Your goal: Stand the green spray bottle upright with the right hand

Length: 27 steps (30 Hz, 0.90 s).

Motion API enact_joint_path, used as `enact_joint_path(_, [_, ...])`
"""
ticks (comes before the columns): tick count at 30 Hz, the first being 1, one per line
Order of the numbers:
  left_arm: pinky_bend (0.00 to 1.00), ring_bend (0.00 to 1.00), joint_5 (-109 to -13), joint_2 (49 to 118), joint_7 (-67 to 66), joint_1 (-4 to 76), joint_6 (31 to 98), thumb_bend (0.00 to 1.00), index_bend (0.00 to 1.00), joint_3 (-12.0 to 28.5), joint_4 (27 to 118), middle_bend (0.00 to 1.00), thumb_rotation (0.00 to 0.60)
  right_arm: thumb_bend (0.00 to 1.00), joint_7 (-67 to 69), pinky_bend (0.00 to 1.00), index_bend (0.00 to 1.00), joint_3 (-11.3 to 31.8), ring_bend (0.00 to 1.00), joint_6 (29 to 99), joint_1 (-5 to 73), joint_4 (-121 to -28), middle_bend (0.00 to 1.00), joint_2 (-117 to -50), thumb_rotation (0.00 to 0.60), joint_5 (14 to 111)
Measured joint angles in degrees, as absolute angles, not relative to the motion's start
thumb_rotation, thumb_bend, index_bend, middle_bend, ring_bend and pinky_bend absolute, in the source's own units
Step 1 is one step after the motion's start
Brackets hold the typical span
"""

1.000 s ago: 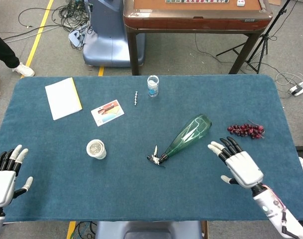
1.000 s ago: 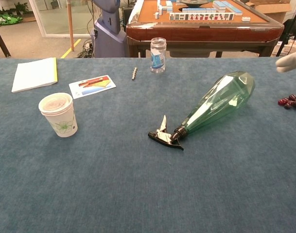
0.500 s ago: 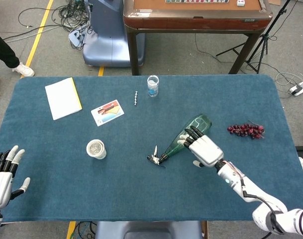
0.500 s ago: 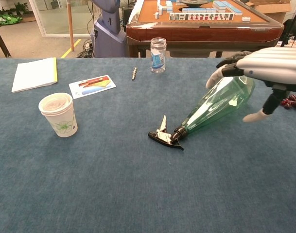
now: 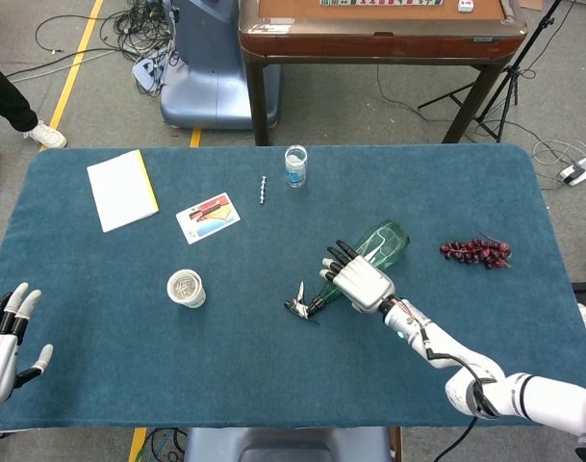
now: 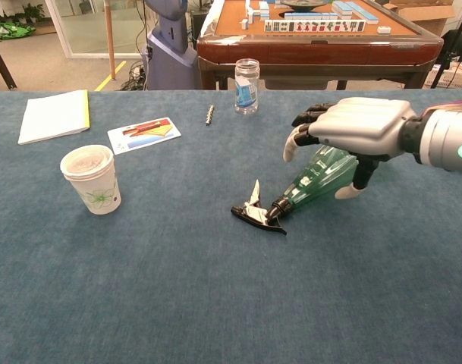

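Two robot hands: the left robot hand (image 5: 4, 339) idles, fingers apart, at the desk (image 5: 273, 375) edge. Mid-desk, the green spray bottle (image 5: 381, 245) lies flat; the right robot hand (image 5: 358, 279) hovers over it, fingers spread, reaching. Next, I'd say: wrap and tip it up.
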State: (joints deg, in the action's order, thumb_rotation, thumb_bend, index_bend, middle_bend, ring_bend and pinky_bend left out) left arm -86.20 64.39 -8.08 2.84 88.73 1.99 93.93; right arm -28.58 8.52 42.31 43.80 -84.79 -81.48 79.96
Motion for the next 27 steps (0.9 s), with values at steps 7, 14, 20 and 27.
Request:
enact_joint_path(7, [0.00, 0.00, -86.1, 64.5, -7.4, 2.4, 89.1, 0.35, 0.06, 2.0, 93.3, 0.00, 0.600, 0.16, -31.5, 0.03, 0.27, 7.3, 0.04, 41.3, 45.9, -81.1, 0.23, -84.6, 0.600, 78.5])
enact_joint_path(14, [0.00, 0.00, -86.0, 64.5, -7.1, 2.2, 89.2, 0.35, 0.06, 2.0, 92.9, 0.00, 0.600, 0.22, -32.7, 0.03, 0.31, 6.6, 0.06, 41.1, 47.3, -78.0, 0.25, -87.0, 0.600, 76.7])
enact_joint_path(20, [0.00, 0.00, -85.9, 64.5, -7.0, 2.0, 89.2, 0.35, 0.06, 2.0, 92.7, 0.00, 0.600, 0.25, -33.1, 0.03, 0.35, 6.3, 0.07, 41.1, 48.4, -76.1, 0.27, -88.4, 0.600, 75.9])
enact_joint_path(27, [0.00, 0.00, -85.7, 64.4, -6.8, 1.7, 89.3, 0.35, 0.06, 2.0, 92.5, 0.00, 0.600, 0.25, -33.4, 0.04, 0.43, 5.4, 0.11, 41.2, 49.2, -73.6, 0.32, -90.1, 0.600, 75.4])
